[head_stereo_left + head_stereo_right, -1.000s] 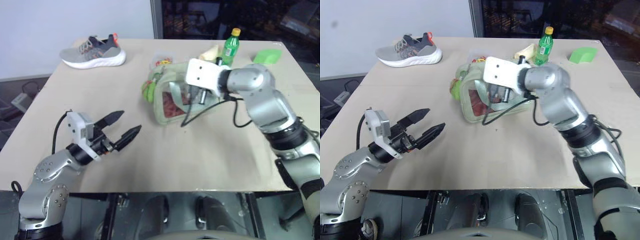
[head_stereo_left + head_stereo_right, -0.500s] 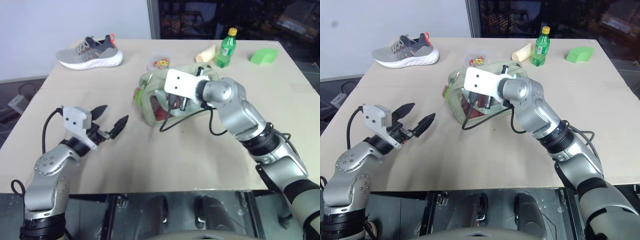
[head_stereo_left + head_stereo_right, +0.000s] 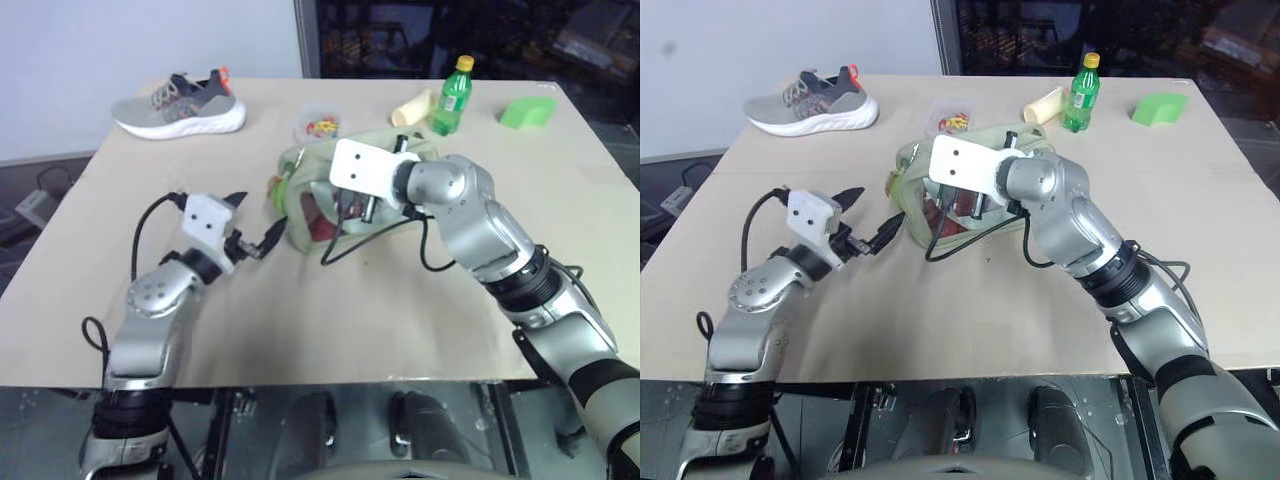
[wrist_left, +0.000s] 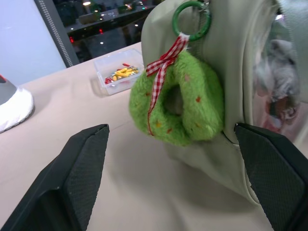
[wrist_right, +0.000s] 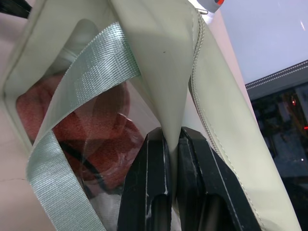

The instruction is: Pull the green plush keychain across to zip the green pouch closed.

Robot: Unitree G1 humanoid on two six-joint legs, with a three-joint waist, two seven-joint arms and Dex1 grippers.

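While the right gripper (image 5: 171,139) pinches the green pouch (image 3: 375,150) fabric to anchor it mid-table, the left gripper (image 4: 171,144) sits spread wide, the green plush keychain (image 4: 180,103) between its fingers, ungrasped, dangling at the pouch's end.

Even bright light, sharp, dark background.
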